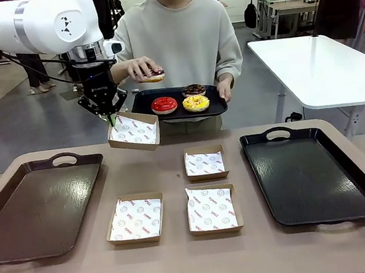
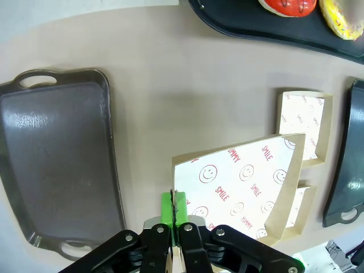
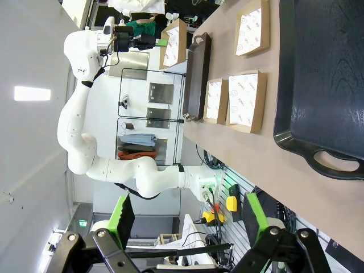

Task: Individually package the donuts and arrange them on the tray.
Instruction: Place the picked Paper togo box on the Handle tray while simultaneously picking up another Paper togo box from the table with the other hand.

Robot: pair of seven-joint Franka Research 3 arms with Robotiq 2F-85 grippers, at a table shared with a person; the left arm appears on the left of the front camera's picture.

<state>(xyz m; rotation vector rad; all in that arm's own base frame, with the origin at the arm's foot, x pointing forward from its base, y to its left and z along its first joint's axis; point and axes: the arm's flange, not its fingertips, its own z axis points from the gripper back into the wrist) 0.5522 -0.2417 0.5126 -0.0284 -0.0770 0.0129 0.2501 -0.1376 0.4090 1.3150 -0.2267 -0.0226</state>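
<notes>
Found the left gripper pinched shut on one edge of a paper-lined box, carried tilted in the air above the table. Found the right gripper spread wide, nothing between its green pads, looking along the black tray. Counted three more boxes lying flat on the table, between a brown tray on the robot's left and the black tray on its right. Farther out, saw a person's hand holding the dark sprinkled donut just above a small black tray, gripped at its far end by the other hand. Saw the red donut, the yellow donut and the chocolate-brown donut resting close together on that small tray, near the lifted box.
</notes>
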